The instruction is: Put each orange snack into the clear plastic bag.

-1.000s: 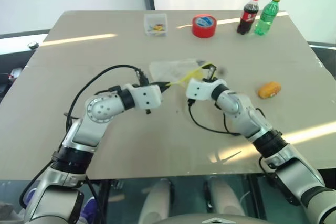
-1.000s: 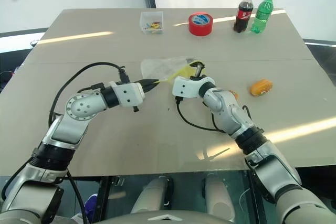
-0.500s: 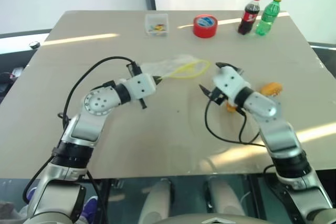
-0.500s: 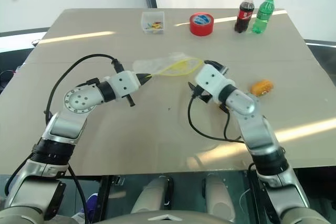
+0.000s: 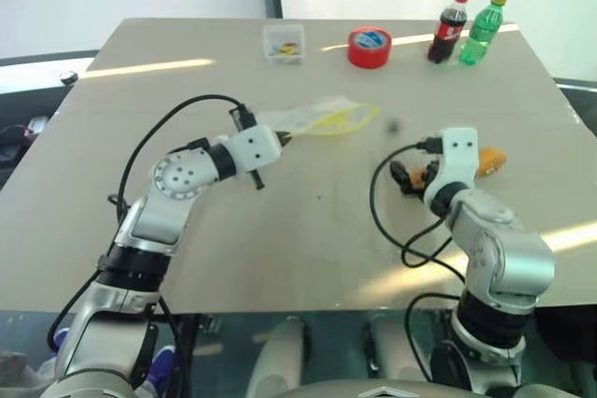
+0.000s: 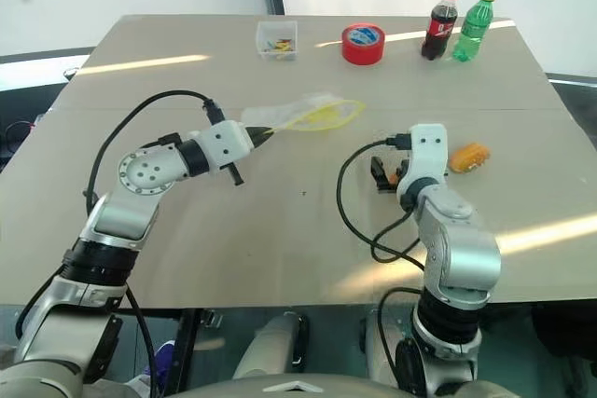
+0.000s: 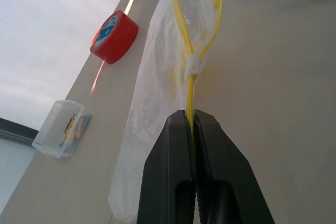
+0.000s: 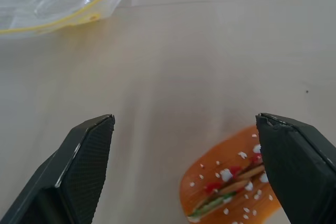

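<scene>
Bag (image 5: 322,116) pinched at yellow edge by L gripper (image 7: 191,124), mid-table; R gripper (image 8: 184,171) spread wide over a snack (image 8: 231,190), nr right edge.

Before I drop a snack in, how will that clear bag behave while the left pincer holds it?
The clear plastic bag looks thin and crinkly, so it will probably sag and fold rather than keep its shape. The left pincer pinches only its yellow strip, so the mouth may close or twist. It seems very light and could slide on the smooth table if nudged.
</scene>
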Action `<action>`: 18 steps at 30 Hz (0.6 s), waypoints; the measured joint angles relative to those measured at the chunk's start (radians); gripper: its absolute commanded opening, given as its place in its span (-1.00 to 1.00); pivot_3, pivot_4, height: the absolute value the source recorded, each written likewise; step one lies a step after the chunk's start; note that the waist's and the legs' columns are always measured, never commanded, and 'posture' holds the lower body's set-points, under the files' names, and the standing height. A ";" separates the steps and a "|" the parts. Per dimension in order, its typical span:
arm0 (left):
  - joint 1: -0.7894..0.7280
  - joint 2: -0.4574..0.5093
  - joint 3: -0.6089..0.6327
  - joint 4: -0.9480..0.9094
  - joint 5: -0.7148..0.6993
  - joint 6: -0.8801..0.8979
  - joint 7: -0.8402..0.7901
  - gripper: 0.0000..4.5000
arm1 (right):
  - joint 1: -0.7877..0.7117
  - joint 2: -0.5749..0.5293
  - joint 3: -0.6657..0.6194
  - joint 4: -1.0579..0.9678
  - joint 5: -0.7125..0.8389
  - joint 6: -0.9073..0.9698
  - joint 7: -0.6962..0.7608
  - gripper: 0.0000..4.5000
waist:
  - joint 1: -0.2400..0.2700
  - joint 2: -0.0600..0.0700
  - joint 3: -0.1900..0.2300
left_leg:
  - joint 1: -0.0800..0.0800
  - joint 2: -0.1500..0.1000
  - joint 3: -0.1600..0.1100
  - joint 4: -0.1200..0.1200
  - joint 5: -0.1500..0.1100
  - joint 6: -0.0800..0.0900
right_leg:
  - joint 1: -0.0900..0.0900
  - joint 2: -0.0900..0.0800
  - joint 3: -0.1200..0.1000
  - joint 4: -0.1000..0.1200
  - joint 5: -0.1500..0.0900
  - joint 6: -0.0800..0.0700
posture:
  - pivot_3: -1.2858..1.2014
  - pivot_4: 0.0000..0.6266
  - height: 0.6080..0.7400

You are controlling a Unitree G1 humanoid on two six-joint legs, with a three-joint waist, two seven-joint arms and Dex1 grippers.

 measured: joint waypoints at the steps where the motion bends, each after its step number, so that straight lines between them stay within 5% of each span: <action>1: -0.006 -0.001 -0.001 0.000 0.000 0.002 -0.002 -1.00 | -0.032 0.007 -0.010 -0.005 -0.015 0.049 -0.034 0.97 | 0.000 0.000 0.000 | 0.000 0.000 0.000 0.000 0.000 0.000 | 0.000 0.000 0.000 0.000 0.000 0.000 | 0.03 -0.52 1.00; 18: -0.002 -0.019 -0.004 -0.002 0.009 0.036 -0.011 -1.00 | -0.225 0.002 -0.307 0.138 -0.076 0.146 -0.252 0.97 | -0.003 0.001 0.000 | 0.000 -0.001 0.001 -0.001 0.000 0.000 | 0.000 0.000 0.001 0.000 0.000 0.000 | 0.03 -0.52 1.00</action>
